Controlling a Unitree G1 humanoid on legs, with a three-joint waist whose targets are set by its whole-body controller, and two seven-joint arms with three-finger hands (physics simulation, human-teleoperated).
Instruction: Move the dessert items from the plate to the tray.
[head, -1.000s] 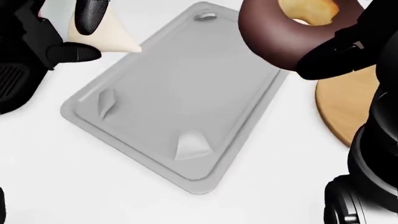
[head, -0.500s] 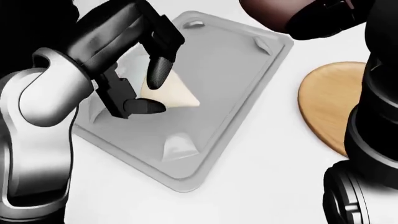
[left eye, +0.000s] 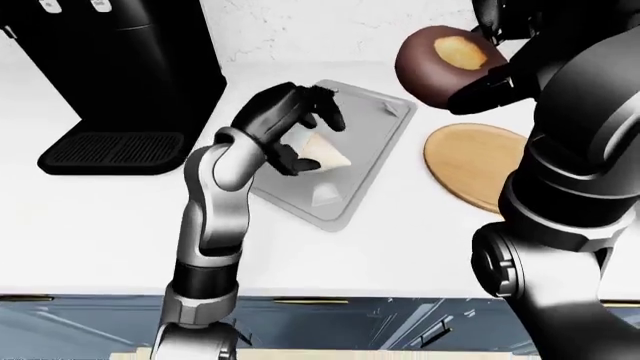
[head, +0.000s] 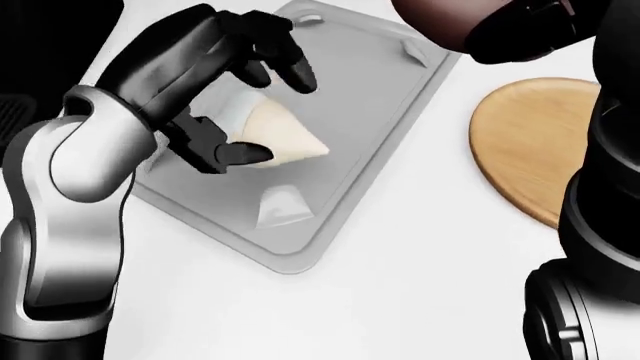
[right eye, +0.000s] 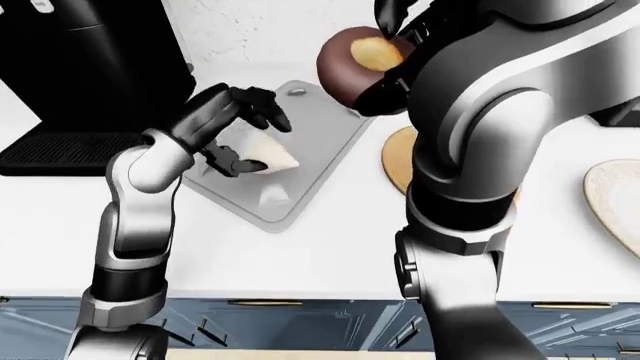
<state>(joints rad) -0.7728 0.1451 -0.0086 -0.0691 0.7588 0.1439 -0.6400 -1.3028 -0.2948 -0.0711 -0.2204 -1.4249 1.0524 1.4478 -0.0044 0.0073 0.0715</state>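
To finish this step well I should let the cream wedge (head: 280, 142) settle flat on the grey tray (head: 370, 97) and lift my left hand (head: 215, 90) straight up. Its fingers stand spread over the wedge, the thumb seemingly touching (hard to tell). My right hand (left eye: 490, 71) is clamped on the chocolate doughnut (left eye: 440, 64), held above the counter (head: 400, 285), the wooden plate (head: 530, 150) bare.

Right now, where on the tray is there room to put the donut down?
The tray's upper right part, toward the wooden plate, is bare. The tray's left half is crowded: the left hand hovers over the cream wedge. The right hand holds the donut.
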